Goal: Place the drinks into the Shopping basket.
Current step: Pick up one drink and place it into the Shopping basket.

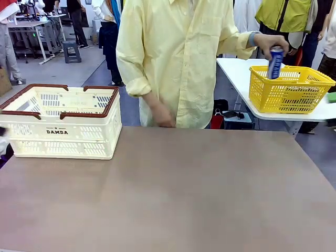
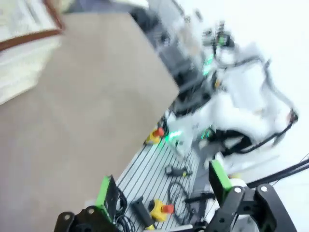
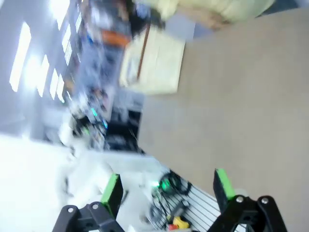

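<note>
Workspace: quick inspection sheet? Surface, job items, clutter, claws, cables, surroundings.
Surface: brown table, Shopping basket at its far left.
Job's things: no drinks seen inside the Shopping basket; blue-and-white can in the person's hand, at the top of the yellow mesh basket.
Clutter: nothing seen.
Claws: left claw open; right claw open; both hold nothing.
Cables: loose cables on the slotted base beside the table.
Surroundings: white side table carries the yellow mesh basket; people behind.

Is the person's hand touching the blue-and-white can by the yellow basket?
Touching. Front view: the hand grips the top of the blue-and-white can, holding it at the yellow basket.
</note>
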`<state>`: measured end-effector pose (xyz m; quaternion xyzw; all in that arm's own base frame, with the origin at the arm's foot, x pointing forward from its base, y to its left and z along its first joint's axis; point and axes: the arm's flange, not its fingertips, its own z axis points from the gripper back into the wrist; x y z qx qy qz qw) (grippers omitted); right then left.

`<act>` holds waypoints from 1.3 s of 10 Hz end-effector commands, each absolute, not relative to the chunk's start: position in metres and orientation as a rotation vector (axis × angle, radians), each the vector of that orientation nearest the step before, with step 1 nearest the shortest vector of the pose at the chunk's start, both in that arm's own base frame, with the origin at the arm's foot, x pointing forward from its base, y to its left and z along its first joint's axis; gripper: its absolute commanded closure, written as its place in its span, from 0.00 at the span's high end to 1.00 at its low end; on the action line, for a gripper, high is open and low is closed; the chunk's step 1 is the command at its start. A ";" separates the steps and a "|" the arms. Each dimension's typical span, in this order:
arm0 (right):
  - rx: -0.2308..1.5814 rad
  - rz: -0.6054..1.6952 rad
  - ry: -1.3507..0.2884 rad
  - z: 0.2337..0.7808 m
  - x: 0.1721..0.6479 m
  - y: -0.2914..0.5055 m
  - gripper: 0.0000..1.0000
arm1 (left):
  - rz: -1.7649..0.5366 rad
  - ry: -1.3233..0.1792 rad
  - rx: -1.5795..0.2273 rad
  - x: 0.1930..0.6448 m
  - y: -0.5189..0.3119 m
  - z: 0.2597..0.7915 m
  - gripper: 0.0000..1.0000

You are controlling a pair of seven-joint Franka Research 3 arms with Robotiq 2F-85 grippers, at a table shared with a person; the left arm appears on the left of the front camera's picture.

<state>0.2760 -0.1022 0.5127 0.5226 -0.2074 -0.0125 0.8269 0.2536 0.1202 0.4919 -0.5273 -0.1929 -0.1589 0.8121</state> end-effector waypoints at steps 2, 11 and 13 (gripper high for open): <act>1.326 -0.263 -0.506 0.392 0.232 -0.152 1.00 | 0.002 -0.554 -1.395 0.281 0.217 0.419 1.00; 1.314 -0.394 -0.496 0.399 0.232 -0.227 1.00 | 0.147 -0.564 -1.348 0.258 0.241 0.390 1.00; 1.314 -0.394 -0.496 0.399 0.232 -0.227 1.00 | 0.147 -0.564 -1.348 0.258 0.241 0.390 1.00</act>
